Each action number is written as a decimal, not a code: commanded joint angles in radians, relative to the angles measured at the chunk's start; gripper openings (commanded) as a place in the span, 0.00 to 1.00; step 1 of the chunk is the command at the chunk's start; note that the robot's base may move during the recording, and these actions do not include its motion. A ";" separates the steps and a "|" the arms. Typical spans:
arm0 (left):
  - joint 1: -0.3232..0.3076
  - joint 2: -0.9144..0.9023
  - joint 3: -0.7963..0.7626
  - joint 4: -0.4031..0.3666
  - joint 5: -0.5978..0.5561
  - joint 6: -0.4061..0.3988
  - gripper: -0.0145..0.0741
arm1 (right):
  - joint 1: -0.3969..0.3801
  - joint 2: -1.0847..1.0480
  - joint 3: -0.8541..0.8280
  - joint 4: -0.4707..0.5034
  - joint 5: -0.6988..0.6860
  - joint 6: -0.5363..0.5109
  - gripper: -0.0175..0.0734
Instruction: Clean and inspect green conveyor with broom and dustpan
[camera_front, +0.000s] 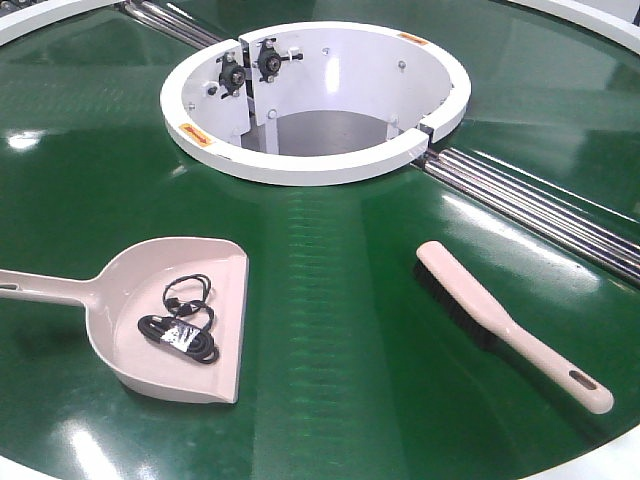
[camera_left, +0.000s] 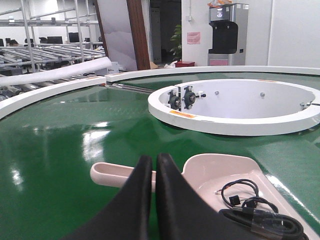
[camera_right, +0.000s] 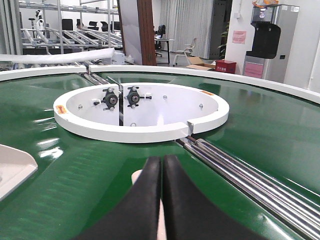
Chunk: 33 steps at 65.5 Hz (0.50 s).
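The left gripper (camera_left: 154, 165) hangs over the dustpan (camera_front: 180, 315) handle, its black fingers pressed together and grasping nothing; the right gripper (camera_right: 161, 167) is likewise closed and empty above the broom (camera_front: 505, 323); both tools lie flat and well apart on the green conveyor (camera_front: 330, 290); a coiled black cable (camera_front: 182, 322) sits in the pan.

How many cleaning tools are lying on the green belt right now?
2. The dustpan lies front left, holding a coiled black cable. The brush lies front right, near the steel rollers. None seem hidden.
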 joint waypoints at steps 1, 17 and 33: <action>0.003 -0.015 0.011 -0.001 -0.064 -0.031 0.16 | 0.001 0.020 -0.026 0.000 -0.073 -0.011 0.18; 0.003 -0.015 0.011 -0.001 -0.065 -0.101 0.16 | 0.001 0.020 -0.026 0.000 -0.074 -0.011 0.18; -0.001 -0.015 0.011 0.027 -0.064 -0.161 0.16 | 0.001 0.020 -0.026 0.000 -0.074 -0.011 0.18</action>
